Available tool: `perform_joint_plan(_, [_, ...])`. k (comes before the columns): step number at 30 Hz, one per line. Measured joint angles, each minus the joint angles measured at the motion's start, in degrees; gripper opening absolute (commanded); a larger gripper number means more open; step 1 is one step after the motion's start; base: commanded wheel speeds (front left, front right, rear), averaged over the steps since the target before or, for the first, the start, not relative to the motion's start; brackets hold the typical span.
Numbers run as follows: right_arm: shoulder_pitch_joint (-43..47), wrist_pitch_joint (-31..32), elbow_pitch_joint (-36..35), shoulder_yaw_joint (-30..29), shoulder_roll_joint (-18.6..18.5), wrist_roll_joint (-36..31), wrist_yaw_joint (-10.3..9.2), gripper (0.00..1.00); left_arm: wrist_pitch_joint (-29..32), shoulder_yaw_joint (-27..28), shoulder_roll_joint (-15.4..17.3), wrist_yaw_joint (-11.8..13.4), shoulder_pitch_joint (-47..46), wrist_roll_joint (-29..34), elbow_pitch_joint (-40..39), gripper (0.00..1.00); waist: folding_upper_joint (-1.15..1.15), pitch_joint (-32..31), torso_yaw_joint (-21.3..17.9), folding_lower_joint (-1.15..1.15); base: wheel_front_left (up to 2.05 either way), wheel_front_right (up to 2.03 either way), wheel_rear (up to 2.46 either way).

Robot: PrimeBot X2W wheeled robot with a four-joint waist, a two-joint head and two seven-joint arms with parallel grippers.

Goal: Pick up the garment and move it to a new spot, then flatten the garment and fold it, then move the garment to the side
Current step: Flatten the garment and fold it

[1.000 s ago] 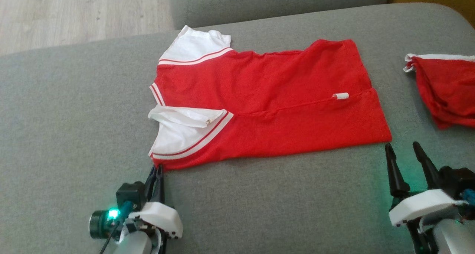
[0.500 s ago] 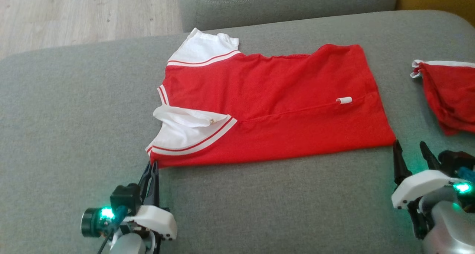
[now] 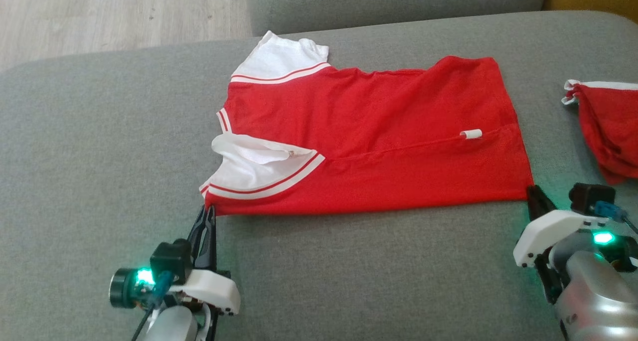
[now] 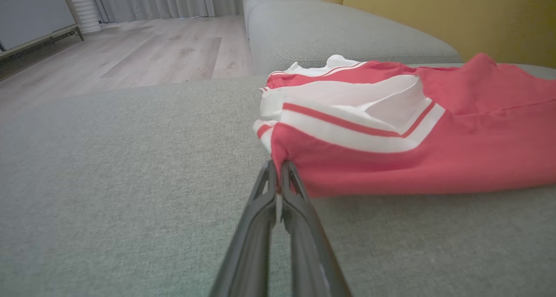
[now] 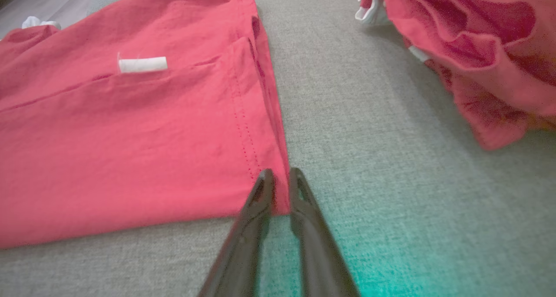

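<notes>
A red garment (image 3: 369, 131) with white sleeves and collar lies folded lengthwise on the grey sofa cushion (image 3: 99, 156). A small white tag (image 3: 471, 133) sticks out near its right end. My left gripper (image 3: 208, 212) is at the near left corner and is shut on the red fabric just below the striped sleeve, as the left wrist view shows (image 4: 278, 166). At the near right corner my right gripper (image 3: 532, 191) is closing on the garment's hem (image 5: 280, 175), the red edge not yet pinched between its fingers.
A second crumpled red garment (image 3: 608, 126) lies on the cushion to the right, close to my right arm. Another grey cushion (image 3: 398, 2) runs along the far side. Wooden floor (image 3: 99, 17) lies beyond the cushion's far left edge.
My right gripper, open and short of the garment before, has moved up to the near right corner and is closing on the hem. The left gripper kept its hold. The head camera shifted slightly.
</notes>
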Motion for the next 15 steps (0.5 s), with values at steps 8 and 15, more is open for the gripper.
perform_joint_plan(8, [-0.1,1.0,1.0,3.6,-0.7,3.2,0.0,0.0,0.0,0.0,0.0,0.0,0.7,0.0,-1.4,0.0,0.0,-1.7,0.3,0.0,0.0,0.0,0.0])
perform_joint_plan(15, [5.3,0.8,-3.7,9.3,-4.0,7.8,0.0,0.0,0.0,-0.4,0.2,0.0,8.1,0.0,-5.3,0.0,0.0,-3.4,0.6,0.0,0.0,0.0,0.0])
